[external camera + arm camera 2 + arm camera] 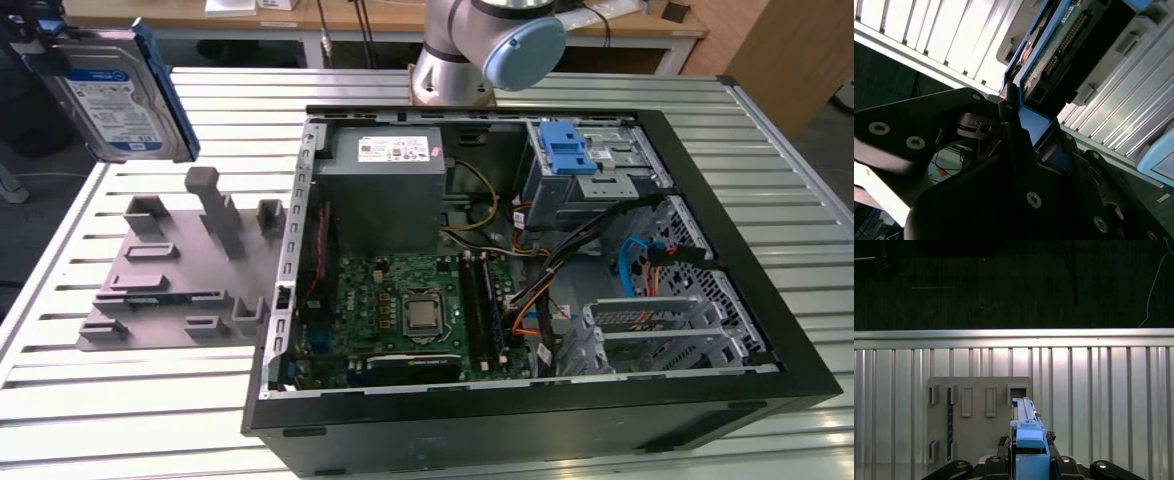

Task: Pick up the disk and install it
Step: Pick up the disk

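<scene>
Hanging in open air above the fixture (174,270), the disk (114,95) stands on edge in the exterior view, with its label facing the camera and its blue frame along the side toward the case (534,430). Its lower edge is clear of the fixture's tallest post. The open case lies just beside the fixture, on the exterior view's right, both on the slatted counter (107,400). The arm (481,50) rises beyond the case.

The second wrist view shows what the exterior view does not: the tool (1029,120) is clamped on the disk's blue frame. The circuit-board face and connector pins are turned to this camera, with counter slats behind.

In the first wrist view the disk (1026,425) is edge-on between the tool's fingers (1011,460), over one edge of the fixture (979,415). Bare slats run from the fixture to the counter's rail, with dark room past it.
</scene>
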You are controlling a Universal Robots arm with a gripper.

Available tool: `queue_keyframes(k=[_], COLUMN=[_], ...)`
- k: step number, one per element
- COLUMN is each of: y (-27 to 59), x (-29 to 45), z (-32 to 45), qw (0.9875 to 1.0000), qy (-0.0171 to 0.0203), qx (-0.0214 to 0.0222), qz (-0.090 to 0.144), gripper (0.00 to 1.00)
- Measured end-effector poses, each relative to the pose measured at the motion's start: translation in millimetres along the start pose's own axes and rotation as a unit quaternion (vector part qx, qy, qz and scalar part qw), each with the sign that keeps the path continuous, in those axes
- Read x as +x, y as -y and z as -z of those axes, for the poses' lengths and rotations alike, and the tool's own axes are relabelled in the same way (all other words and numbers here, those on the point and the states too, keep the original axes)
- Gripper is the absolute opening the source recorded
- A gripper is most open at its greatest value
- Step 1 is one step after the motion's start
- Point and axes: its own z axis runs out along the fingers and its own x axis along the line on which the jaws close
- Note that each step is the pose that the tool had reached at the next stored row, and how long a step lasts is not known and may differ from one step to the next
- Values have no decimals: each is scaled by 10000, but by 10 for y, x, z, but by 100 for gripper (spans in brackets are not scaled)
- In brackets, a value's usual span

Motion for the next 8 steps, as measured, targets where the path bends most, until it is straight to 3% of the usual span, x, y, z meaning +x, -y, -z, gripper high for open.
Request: queue_keyframes(k=[8], y=[0], x=[0], z=[35], qw=[10000], qy=[1], qx=[0], qz=[0], gripper=[36])
